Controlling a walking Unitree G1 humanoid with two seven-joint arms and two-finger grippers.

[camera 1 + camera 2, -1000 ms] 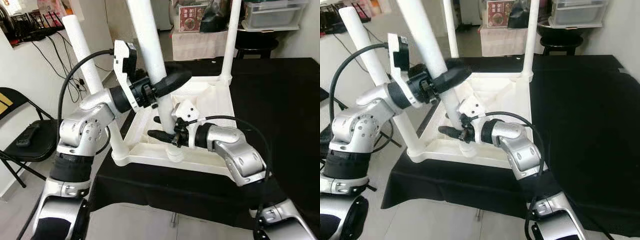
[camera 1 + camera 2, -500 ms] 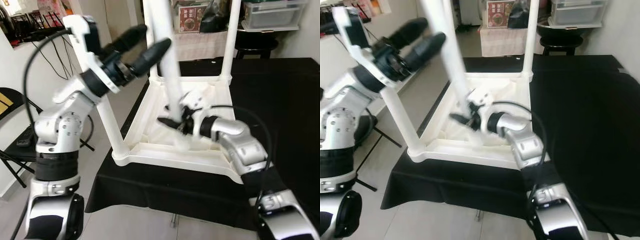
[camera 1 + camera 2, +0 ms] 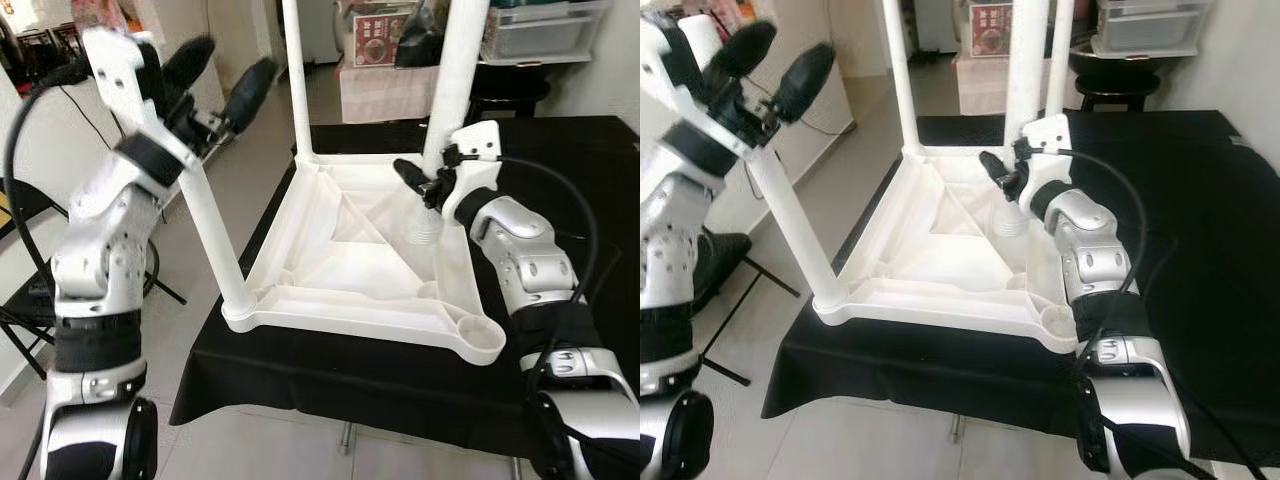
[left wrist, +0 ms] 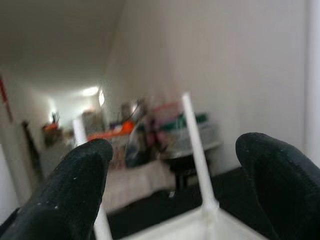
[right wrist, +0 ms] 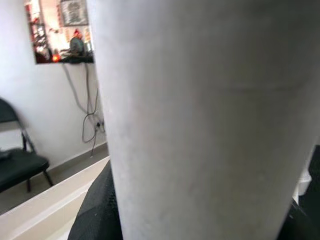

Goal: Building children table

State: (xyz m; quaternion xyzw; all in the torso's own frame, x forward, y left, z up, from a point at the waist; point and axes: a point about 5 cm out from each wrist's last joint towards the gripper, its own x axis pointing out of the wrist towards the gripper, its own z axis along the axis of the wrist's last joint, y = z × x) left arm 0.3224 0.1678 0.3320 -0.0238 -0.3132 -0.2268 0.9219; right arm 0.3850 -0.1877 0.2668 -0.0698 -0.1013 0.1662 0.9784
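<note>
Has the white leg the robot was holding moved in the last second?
Yes. The loose leg, earlier near the tabletop's front edge, now stands by its far right corner, right gripper around it.

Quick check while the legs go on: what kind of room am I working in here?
Likely a lived-in home room. A folding chair stands by the wall, clear storage bins are stacked at the back, and the upturned white table lies on a black-covered surface.

Upturned kids' table looks like smooth matt white plastic; desk wears matt black cloth; claw fingers grainy black.
</note>
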